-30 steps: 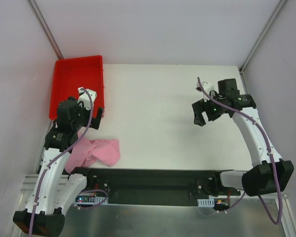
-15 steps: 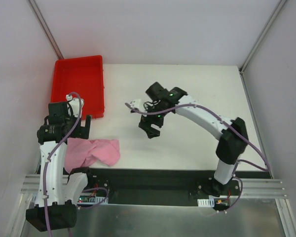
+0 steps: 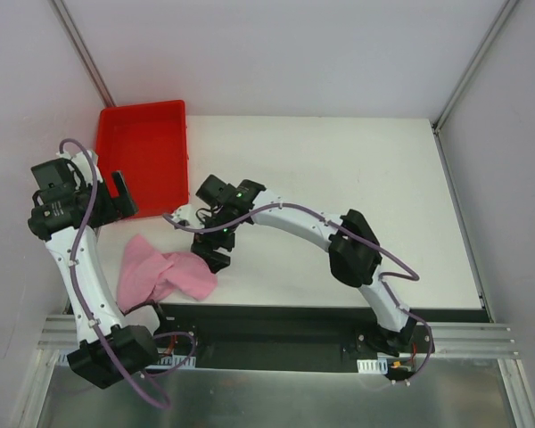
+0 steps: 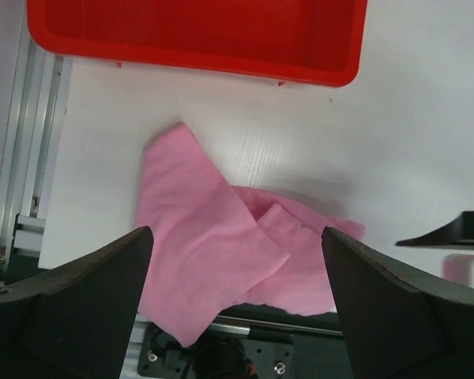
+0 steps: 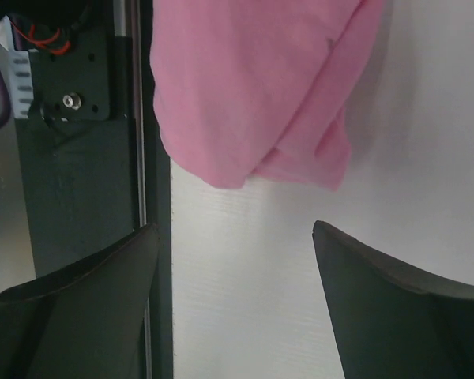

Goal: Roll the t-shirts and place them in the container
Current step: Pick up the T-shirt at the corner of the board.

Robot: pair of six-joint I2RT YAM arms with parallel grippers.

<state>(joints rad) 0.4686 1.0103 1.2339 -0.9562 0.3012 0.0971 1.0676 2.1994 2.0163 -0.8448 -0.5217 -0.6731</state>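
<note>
Light-pink cotton t-shirt (image 3: 165, 275) lies crumpled at 7 o'clock on the white table (image 3: 339, 178), lapping over the near edge, at 6 o'clock of the red plastic tray (image 3: 141, 125). Right hand (image 5: 235, 227) is released and empty, just off the shirt's 3 o'clock edge. Left hand (image 4: 235, 237) is released and hovers above it. My call: drag it toward 12 o'clock and flatten before rolling. Pinch single layers, since the fabric looks thin.

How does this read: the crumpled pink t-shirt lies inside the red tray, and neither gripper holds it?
One error: the t-shirt lies on the table near the red tray, not inside it; the top external view shows this. Left gripper and right gripper hold nothing.
</note>
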